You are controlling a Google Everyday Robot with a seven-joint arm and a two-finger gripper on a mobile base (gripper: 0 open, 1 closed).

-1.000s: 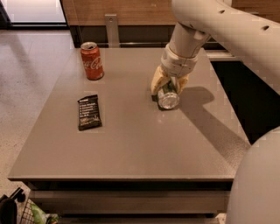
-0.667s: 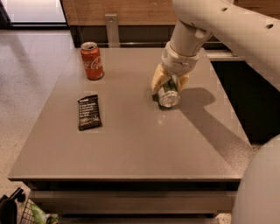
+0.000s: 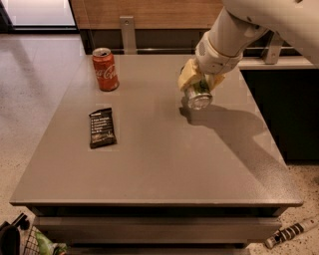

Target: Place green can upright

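1. nearest, bottom left, below the table's (image 3: 149, 191) front edge: a black item (image 3: 9, 238) and a wire-mesh thing (image 3: 31, 242) just beside it on the floor. can't tell what either one is.
2. bottom right, on the speckled floor: a striped stick-like obj (image 3: 291, 233), lying near the table corner.
3. table: flat grey top, fills most of the view. thick front edge w/ a dark gap below it.
4. left-centre of the top: black snack bar (image 3: 102, 128), lying flat, printed side up, long axis running near to far. well apart from both cans.
5. right of centre, further back: the gripper (image 3: 198, 80), at the end of the white arm (image 3: 234, 35) that comes in from the top right. its yellowish fingers (image 3: 185, 75) are pinched onto the green can (image 3: 200, 98), one on each side of the body.
6. green can: not upright. it's tilted, w/ a silver end facing fwd and down toward the camera, and the green body runs up into the claw. a dark shadow lies on the tabletop just under it and spreads to the right. can't tell if the low rim touches the table or hangs just above it.
7. back left: red cola can (image 3: 105, 69), standing upright, silver top up, near the table's far left corner. well apart from the gripper.
8. beyond the table: wood-panel wall (image 3: 164, 12) w/ a metal bracket (image 3: 127, 32) in front of it. pale counter ledge (image 3: 279, 62) at the right w/ a dark cabinet below. shiny floor at the left.
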